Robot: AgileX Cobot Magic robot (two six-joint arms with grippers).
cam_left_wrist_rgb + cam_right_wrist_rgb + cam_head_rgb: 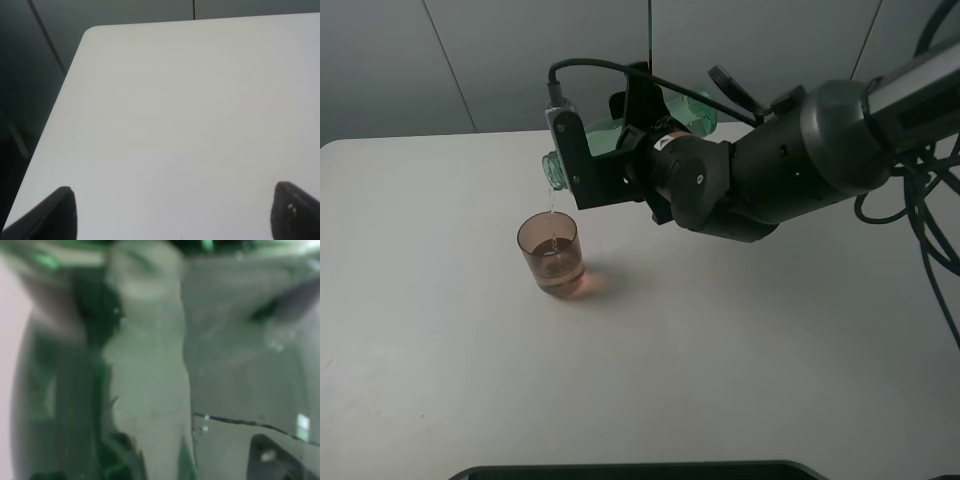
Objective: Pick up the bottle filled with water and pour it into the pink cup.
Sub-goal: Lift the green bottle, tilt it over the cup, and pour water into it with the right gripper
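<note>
The green-tinted bottle point(685, 112) lies tipped nearly level in the exterior high view, its neck point(554, 170) pointing left and down. My right gripper point(620, 150) is shut on its body, having reached across the middle. A thin stream of water falls from the neck into the pink cup point(552, 252), which stands upright on the table directly below and holds some water. The right wrist view is filled by the blurred bottle point(150, 365). My left gripper point(175, 212) stands open over bare table, nothing between its fingertips point(55, 215).
The white table point(740, 360) meets a grey wall at the back. A dark tray edge point(640, 470) shows at the front. Black cables point(920, 200) hang at the right. The table's corner point(90, 35) appears in the left wrist view.
</note>
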